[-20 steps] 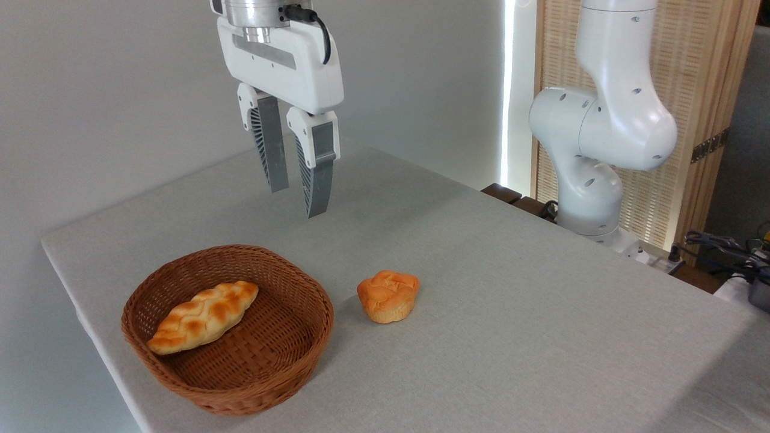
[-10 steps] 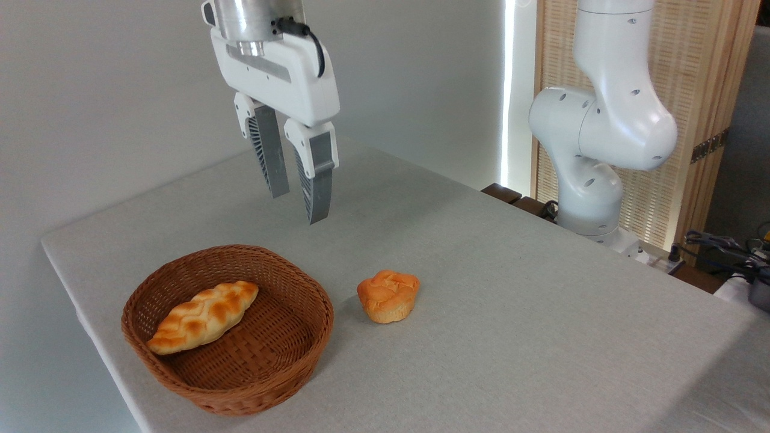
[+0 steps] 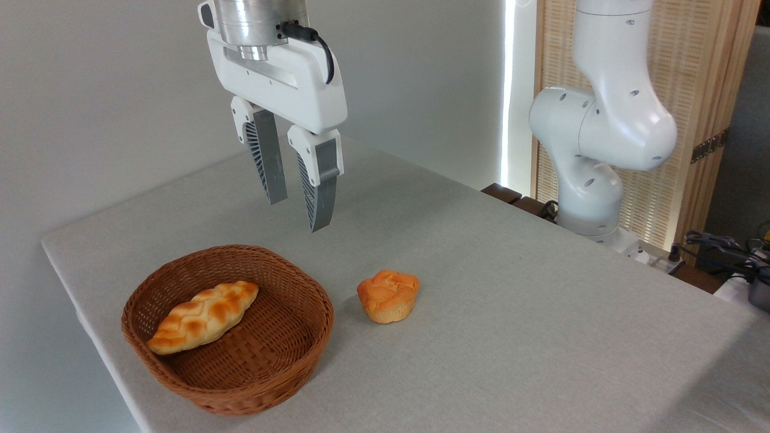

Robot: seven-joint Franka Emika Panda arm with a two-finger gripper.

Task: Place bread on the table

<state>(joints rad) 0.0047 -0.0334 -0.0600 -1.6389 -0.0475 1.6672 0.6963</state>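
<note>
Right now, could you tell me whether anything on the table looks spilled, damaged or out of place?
Nothing stands out. The bread sits upright on the table beside the basket, the braided loaf lies inside, and the gripper hangs open above.

We have one fixed view only, so no overlap with a second camera can be reported. It looks from above the table's [image 3: 511, 337] near edge, angled downward and across the surface toward the far corner and the wall [image 3: 108, 90]. It stands fairly close: the tabletop fills the lower frame. The arm's base [image 3: 586, 198] appears at the far right, the gripper [image 3: 299, 213] upper left of centre, hanging over the table.
</note>
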